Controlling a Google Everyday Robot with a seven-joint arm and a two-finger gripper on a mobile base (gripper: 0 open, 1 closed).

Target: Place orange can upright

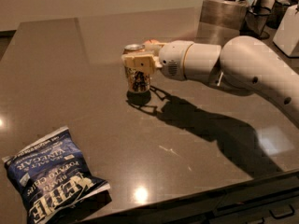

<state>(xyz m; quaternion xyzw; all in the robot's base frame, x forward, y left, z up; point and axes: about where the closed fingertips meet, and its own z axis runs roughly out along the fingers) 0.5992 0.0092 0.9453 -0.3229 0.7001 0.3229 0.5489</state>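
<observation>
The orange can (138,80) is upright in the middle of the dark table (70,78), with its silver top (134,47) facing up and its base at or just above the surface, over its own shadow. My gripper (138,62) reaches in from the right on the white arm (243,66) and is shut on the can's upper half. One tan finger (140,61) crosses the can's front; the other is hidden behind it.
A blue bag of salt and vinegar chips (51,181) lies at the front left. A metal container (224,10), a dark wire holder (259,20) and a white appliance (287,27) stand at the back right. The table's front edge (210,197) runs along the lower right.
</observation>
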